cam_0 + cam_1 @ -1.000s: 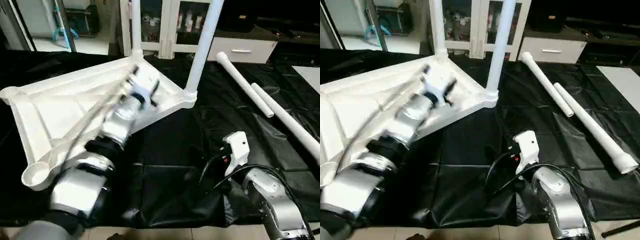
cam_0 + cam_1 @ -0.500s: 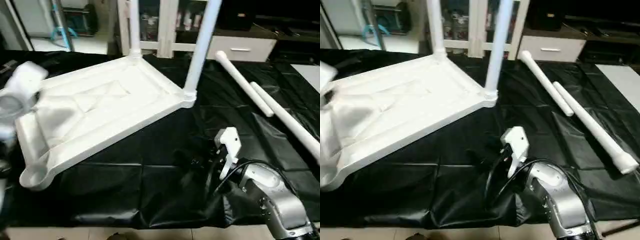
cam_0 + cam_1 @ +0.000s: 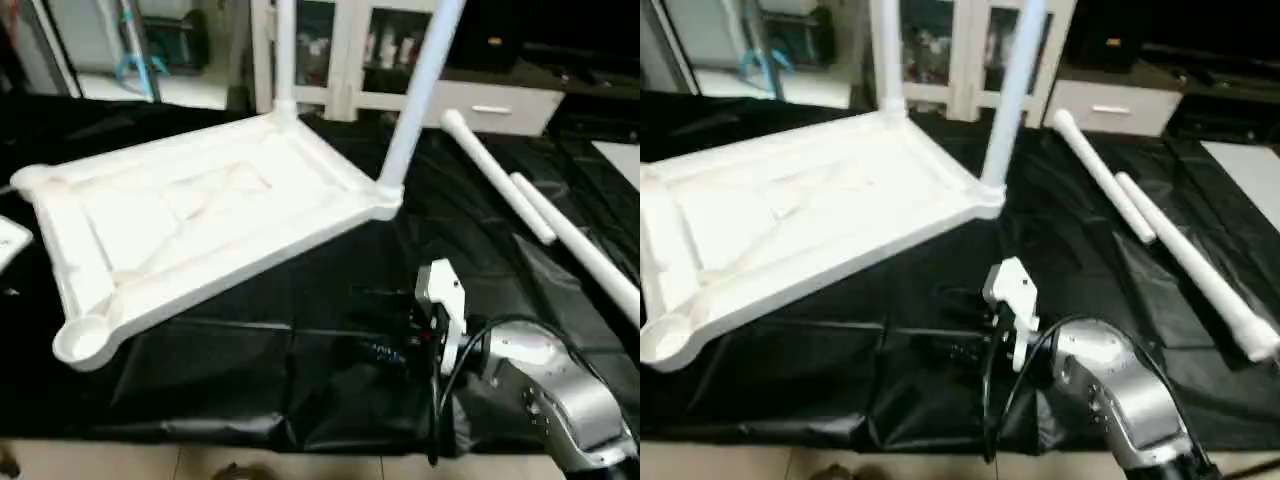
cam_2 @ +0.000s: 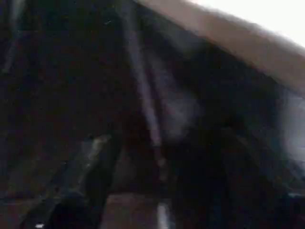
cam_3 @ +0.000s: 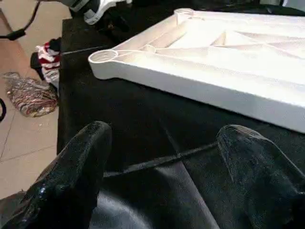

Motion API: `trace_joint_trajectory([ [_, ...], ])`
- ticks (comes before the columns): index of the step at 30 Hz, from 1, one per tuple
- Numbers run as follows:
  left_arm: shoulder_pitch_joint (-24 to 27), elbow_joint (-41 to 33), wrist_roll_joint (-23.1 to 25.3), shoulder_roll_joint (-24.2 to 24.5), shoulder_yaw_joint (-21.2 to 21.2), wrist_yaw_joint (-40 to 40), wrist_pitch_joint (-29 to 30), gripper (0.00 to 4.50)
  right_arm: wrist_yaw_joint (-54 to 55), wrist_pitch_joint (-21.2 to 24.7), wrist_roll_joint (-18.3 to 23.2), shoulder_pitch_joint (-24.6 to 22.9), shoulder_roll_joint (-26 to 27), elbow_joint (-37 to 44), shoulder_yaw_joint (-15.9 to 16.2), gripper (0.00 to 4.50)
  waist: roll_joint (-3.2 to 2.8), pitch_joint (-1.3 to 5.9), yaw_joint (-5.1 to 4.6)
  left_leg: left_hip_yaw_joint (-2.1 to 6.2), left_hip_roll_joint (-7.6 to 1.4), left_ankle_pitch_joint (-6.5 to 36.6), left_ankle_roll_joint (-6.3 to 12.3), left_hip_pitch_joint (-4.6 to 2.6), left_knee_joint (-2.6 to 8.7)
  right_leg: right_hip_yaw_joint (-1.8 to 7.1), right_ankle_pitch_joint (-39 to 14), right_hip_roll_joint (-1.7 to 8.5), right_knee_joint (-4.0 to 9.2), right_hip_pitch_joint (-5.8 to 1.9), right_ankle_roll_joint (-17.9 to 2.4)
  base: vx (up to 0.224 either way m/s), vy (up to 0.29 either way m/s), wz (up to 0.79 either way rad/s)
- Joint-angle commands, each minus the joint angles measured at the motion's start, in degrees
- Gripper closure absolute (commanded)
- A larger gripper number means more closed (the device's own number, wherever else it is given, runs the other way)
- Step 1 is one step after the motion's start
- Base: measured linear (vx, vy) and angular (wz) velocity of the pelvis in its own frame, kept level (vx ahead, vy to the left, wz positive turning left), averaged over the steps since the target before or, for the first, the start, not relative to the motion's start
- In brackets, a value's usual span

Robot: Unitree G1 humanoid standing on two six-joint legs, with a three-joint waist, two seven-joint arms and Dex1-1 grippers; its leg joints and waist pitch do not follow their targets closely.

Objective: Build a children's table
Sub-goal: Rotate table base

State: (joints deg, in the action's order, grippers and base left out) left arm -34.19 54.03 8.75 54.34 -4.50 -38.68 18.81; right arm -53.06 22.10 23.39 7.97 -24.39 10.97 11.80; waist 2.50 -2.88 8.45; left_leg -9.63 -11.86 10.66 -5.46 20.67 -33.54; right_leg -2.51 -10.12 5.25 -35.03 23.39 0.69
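Table top, inverted; two legs fitted, two loose legs beside it. Right gripper spread, empty; left jaws cannot be told. Risk: nudging the top topples fitted legs.

Home room: glass-front cabinet, drawer unit (tiled floor).

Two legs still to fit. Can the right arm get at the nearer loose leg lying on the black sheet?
Probably yes. The right gripper is open with empty jaws, and only bare black sheet separates it from the nearer loose leg; nothing lies on that leg.
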Motion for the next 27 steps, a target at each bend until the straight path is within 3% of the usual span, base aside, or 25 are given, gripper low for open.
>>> trace_joint_trajectory([
  [1, 2.82, -6.48, -2.41, -1.42, -2.1, -7.01, 3.11, 0.49, -0.81, 0.4, 0.12, 0.42, -1.18, 0.16, -0.24, 0.64, -1.54, 2.84, -0.35, 0.46, -1.42, 22.72, -3.85, -1.23, 5.52, 2.1, -15.35, 3.03, 3.94, -1.58, -9.8, 0.0, 0.0, 0.0],
  [4, 6.69, -16.48, -6.39, -0.79, -2.97, -14.25, 4.19, 0.34, -0.72, 0.28, -0.02, 0.54, -1.44, -0.11, -0.82, 0.64, -1.59, 2.52, -0.42, 0.5, -1.48, 25.08, -3.7, -1.49, 5.72, 2.23, -20.45, 3.05, 4.54, -1.29, -8.97, 0.0, 0.0, 0.0],
  [5, 8.44, -20.98, -8.6, -0.67, -2.55, -17.31, 4.58, 0.3, -0.76, 0.21, -0.11, 0.49, -1.6, -0.25, -0.93, 0.64, -1.58, 2.64, -0.43, 0.59, -1.59, 25.18, -3.85, -1.6, 5.67, 2.3, -20.33, 3.22, 4.45, -1.28, -9.13, 0.0, 0.0, 0.0],
  [8, 9.79, -24.63, -10.67, -0.78, -2.02, -19.68, 5.32, 0.1, -0.78, 0.16, -0.19, 0.45, -1.74, -0.42, -1.03, 0.64, -1.69, 2.67, -0.35, 0.32, -1.38, 25.51, -3.75, -1.75, 5.6, 2.22, -19.37, 2.68, 4.43, -0.96, -9.61, 0.0, 0.0, 0.0],
  [9, 11.38, -29.2, -13.01, -1.31, -2.54, -22.95, 6.59, 0.1, -0.67, -0.08, -0.42, 0.35, -1.92, -0.78, -1.19, 0.64, -1.74, 2.71, -0.32, 0.33, -1.37, 25.32, -3.77, -1.74, 5.62, 2.2, -18.85, 2.66, 4.41, -1.02, -9.66, 0.0, 0.0, 0.0],
  [10, 11.72, -30.19, -13.41, -1.44, -2.77, -23.66, 6.99, 0.1, -0.66, -0.11, -0.44, 0.34, -1.95, -0.84, -1.22, 0.64, -1.76, 2.73, -0.41, 0.34, -1.32, 24.68, -3.81, -1.42, 5.68, 2.08, -17.43, 2.5, 4.23, -1.33, -9.77, 0.0, 0.0, 0.0],
  [14, 13.58, -37.42, -16.15, -3.25, -3.2, -26.37, 10.64, 0.1, -1.1, -0.37, -0.39, 0.33, -2.61, -1.48, -1.26, 0.64, -1.59, 2.86, -0.67, 0.22, -1.16, 23.0, -3.33, -1.28, 5.52, 2.07, -16.29, 2.41, 4.06, -1.63, -9.87, 0.0, 0.0, 0.0],
  [20, 13.37, -42.69, -18.17, -8.25, -5.02, -25.77, 13.23, 0.1, -1.38, -1.2, -1.75, -0.23, -3.94, -2.83, -1.21, 0.64, -1.58, 3.01, -0.54, 0.07, -1.04, 21.08, -2.95, -1.12, 5.21, 1.97, -15.04, 2.3, 4.02, -1.91, -10.25, 0.0, 0.0, 0.0],
  [27, 11.97, -48.01, -18.24, -14.78, -10.0, -26.16, 15.42, 0.1, 0.19, -2.0, -2.28, -0.52, -4.32, -3.88, -2.57, 0.64, -1.39, 3.18, -0.8, -0.03, -0.95, 18.45, -2.21, -0.87, 4.97, 1.93, -13.74, 2.17, 3.99, -2.28, -10.22, 0.0, 0.0, 0.0],
])
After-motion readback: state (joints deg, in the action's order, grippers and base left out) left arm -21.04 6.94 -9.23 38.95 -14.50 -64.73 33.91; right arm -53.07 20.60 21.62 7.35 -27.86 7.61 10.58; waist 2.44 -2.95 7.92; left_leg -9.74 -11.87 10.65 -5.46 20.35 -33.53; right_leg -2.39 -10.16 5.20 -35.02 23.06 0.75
